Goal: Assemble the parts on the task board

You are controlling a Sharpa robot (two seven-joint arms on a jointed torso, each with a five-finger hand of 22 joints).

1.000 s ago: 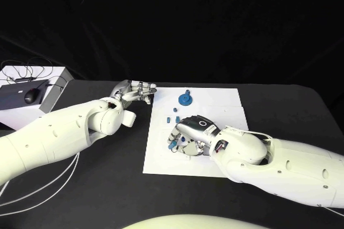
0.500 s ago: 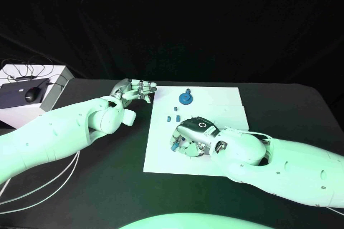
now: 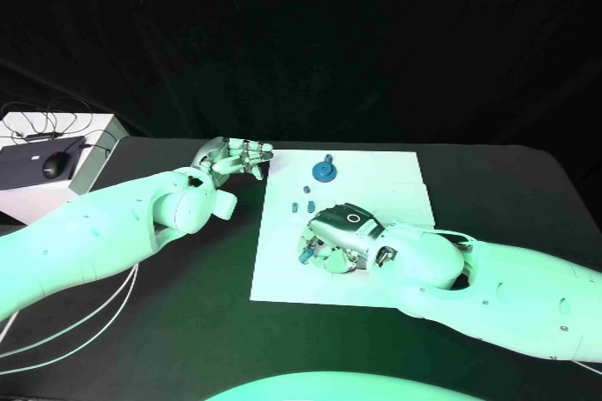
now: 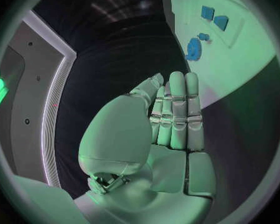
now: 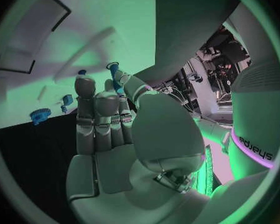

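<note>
The white task board point(image 3: 377, 179) lies in the middle of the black table. A blue gear point(image 3: 325, 171) sits near its far edge, with three small blue parts point(image 3: 306, 191) just in front of it. My right hand point(image 3: 331, 244) hovers low over the board's near left part and pinches a small blue part point(image 3: 303, 256) between thumb and fingertips; the right wrist view shows this part point(image 5: 114, 73) at the fingertips. My left hand point(image 3: 236, 160) rests off the board's far left corner, fingers straight and holding nothing point(image 4: 171, 124). The gear point(image 4: 194, 48) lies to the right of it.
A white box point(image 3: 50, 162) with a black device, a mouse and cables stands at the table's far left. My right arm point(image 3: 502, 288) covers the board's near right corner. Black table surface point(image 3: 188, 331) spreads to the left of the board.
</note>
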